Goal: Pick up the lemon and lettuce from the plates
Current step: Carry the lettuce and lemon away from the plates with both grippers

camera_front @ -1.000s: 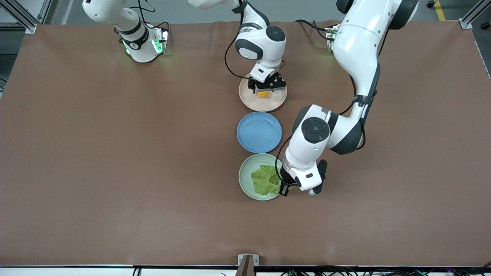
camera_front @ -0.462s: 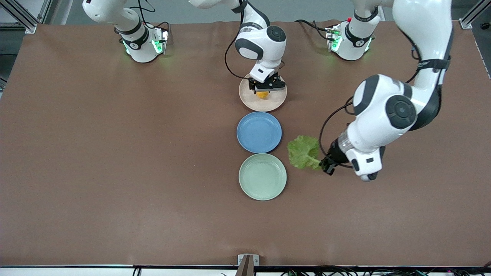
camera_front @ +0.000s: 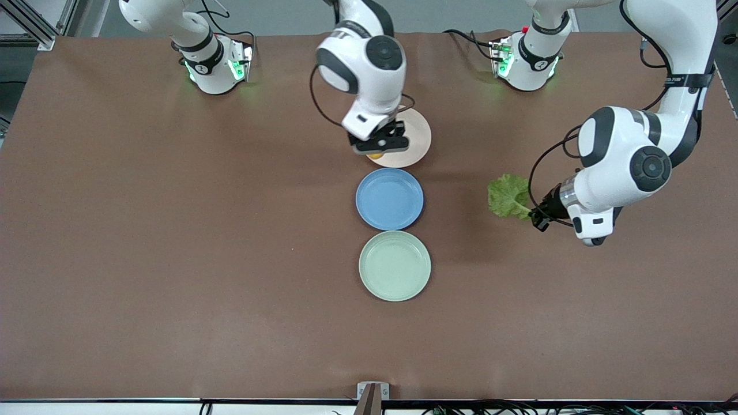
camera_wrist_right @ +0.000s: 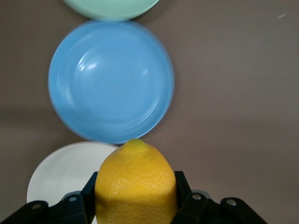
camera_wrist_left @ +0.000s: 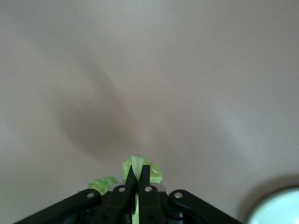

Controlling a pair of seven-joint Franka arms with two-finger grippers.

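Lettuce, one crinkled green leaf [camera_front: 508,196], hangs clamped by its stem in left tool [camera_front: 537,219] above brown desk [camera_front: 173,230] beside round blue plate [camera_front: 390,199]; thin grip risks tearing. Right tool [camera_front: 377,145] clamps small oval yellow lemon [camera_wrist_right: 135,184] over cream-beige plate [camera_front: 416,138] rim; roundness risks slipping.

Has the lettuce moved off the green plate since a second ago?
Yes. The lettuce, held by the left gripper, has left the mint green plate and now hangs over bare table toward the left arm's end.

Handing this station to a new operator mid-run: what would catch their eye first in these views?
The left hand holds the lettuce in the air over bare table toward the left arm's end. The right hand grips the lemon over the cream plate's edge. The mint plate and the blue plate hold nothing.
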